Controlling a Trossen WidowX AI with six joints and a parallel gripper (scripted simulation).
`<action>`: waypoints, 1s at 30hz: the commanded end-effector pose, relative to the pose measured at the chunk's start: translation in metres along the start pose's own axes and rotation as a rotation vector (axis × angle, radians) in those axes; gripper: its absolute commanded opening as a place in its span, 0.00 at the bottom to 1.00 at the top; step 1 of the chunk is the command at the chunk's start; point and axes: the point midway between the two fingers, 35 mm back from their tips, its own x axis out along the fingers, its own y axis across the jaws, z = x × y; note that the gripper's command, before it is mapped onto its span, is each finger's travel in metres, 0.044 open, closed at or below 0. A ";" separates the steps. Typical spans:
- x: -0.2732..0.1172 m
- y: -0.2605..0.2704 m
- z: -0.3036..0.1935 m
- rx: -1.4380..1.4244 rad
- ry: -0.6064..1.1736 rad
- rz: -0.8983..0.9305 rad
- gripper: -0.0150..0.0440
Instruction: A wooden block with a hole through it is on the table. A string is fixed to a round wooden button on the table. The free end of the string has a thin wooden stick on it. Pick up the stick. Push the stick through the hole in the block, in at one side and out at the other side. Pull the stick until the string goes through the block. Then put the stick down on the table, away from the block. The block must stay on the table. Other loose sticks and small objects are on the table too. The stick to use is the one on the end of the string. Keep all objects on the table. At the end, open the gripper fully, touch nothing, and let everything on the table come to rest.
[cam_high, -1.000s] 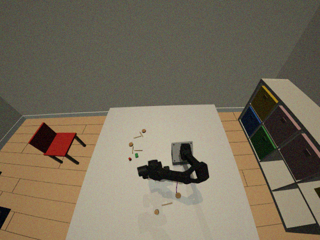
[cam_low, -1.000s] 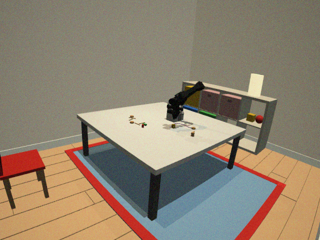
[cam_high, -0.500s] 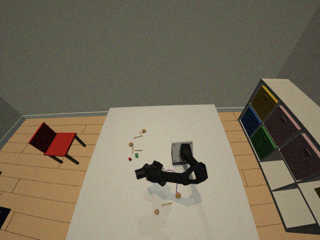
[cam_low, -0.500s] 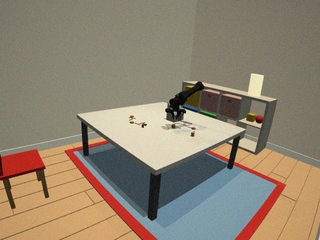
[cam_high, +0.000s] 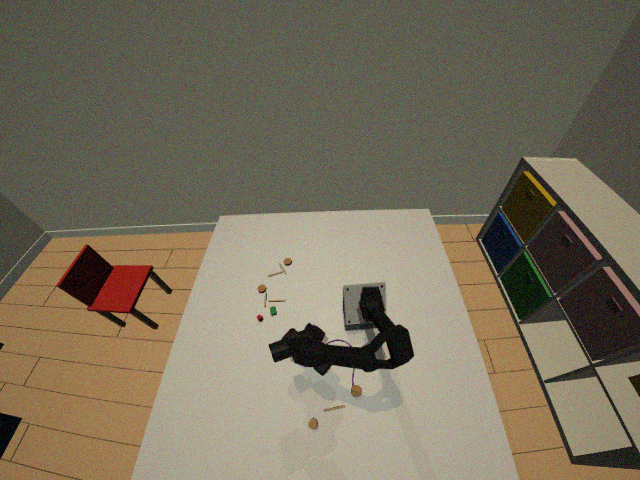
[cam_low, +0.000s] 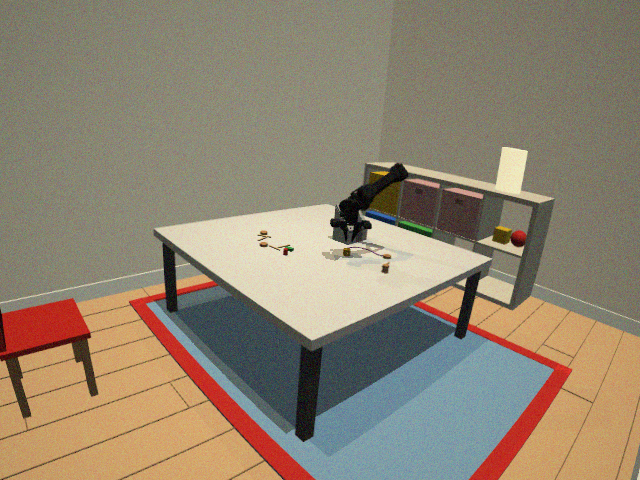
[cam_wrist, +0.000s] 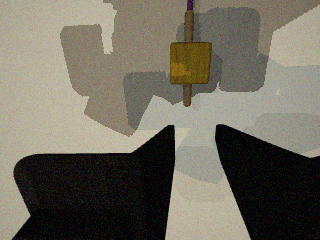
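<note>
The yellow wooden block (cam_low: 346, 252) (cam_wrist: 199, 62) sits on the table. The stick (cam_wrist: 187, 96) runs through its hole: a short end shows on the side nearer the fingers, and a longer part on the far side. The purple string (cam_high: 338, 340) (cam_wrist: 190, 4) leaves the stick's far end and curves to the round button (cam_high: 356, 390) (cam_low: 387, 256). My gripper (cam_wrist: 194, 132) is partly open and empty, above the table. In the wrist view its fingertips appear just below the stick's short end, apart from it. In the top view the arm hides the block and stick.
A loose stick (cam_high: 333, 408) and another round button (cam_high: 313, 423) lie near the string's button. Farther off lie a green piece (cam_high: 272, 310) (cam_low: 290, 249), a red piece (cam_high: 260, 317) (cam_low: 285, 251), two buttons (cam_high: 287, 261) (cam_high: 262, 288) and several loose sticks.
</note>
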 end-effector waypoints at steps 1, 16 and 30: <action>0.009 0.002 0.004 0.017 -0.012 -0.003 0.46; 0.033 0.003 0.003 0.017 -0.013 -0.002 0.46; 0.056 0.002 0.004 0.017 -0.011 -0.004 0.46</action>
